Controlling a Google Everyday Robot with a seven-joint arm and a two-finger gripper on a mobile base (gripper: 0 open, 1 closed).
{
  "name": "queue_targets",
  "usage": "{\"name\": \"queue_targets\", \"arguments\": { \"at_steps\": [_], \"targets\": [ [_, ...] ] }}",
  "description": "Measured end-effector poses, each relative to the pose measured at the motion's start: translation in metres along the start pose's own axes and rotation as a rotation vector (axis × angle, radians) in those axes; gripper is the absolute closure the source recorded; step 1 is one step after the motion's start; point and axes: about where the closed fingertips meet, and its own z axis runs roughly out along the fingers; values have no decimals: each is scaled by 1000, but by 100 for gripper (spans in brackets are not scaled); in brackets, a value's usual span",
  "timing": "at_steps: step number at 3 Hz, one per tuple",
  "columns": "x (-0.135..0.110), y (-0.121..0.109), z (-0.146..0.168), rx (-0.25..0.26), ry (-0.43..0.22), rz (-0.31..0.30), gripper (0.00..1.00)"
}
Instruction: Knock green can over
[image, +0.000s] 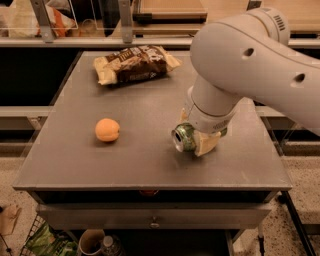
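The green can (184, 137) lies tilted on its side, its silver top with the dark mouth hole facing the front left. It is low over the grey table (150, 165), right of centre. My gripper (196, 139) comes down from the big white arm (250, 65) and is shut on the can. One cream finger (208, 143) shows on the can's right side; the other is hidden behind the can.
A round orange fruit (107, 130) sits on the table's left half. A brown snack bag (134, 62) lies at the back. A shelf rail (100, 42) runs behind the table. Bags and a cup (92, 242) are on the floor below the front edge.
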Motion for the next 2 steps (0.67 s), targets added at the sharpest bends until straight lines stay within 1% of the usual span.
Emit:
{"name": "queue_targets", "arguments": {
  "at_steps": [1, 2],
  "targets": [
    [-1, 0, 0, 0, 0, -1, 82],
    [-1, 0, -1, 1, 1, -3, 59]
  ]
}}
